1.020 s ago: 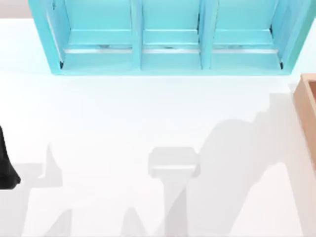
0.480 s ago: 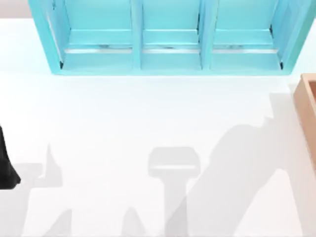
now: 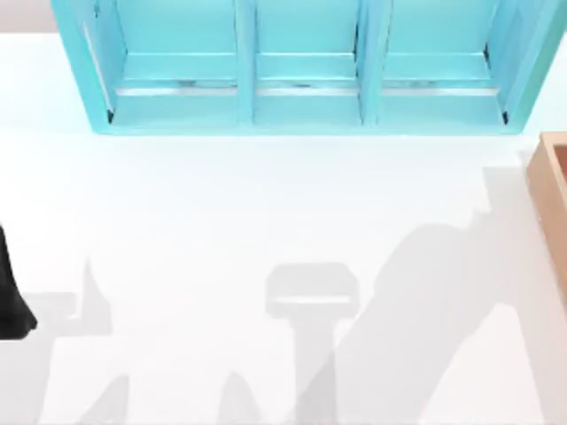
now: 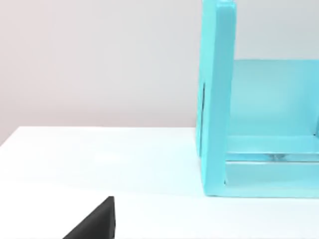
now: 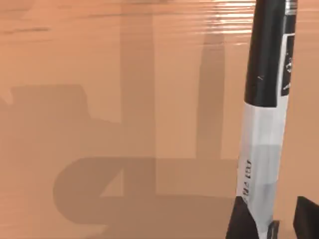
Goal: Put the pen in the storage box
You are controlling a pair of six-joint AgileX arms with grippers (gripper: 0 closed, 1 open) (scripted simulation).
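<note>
Pen [image 5: 264, 124] stands close in the right wrist view over the tan wooden surface of the storage box [image 5: 124, 99], label band mid-barrel; right gripper [image 5: 271, 219] fingers [image 5: 241, 221] are open around its lower end. Top view: box wall [image 3: 551, 177] at 3 o'clock on the white table [image 3: 266, 204], turquoise shelf unit [image 3: 301, 71] at 12, left arm [image 3: 11, 301] parked at 9 — can't tell its finger state
</note>
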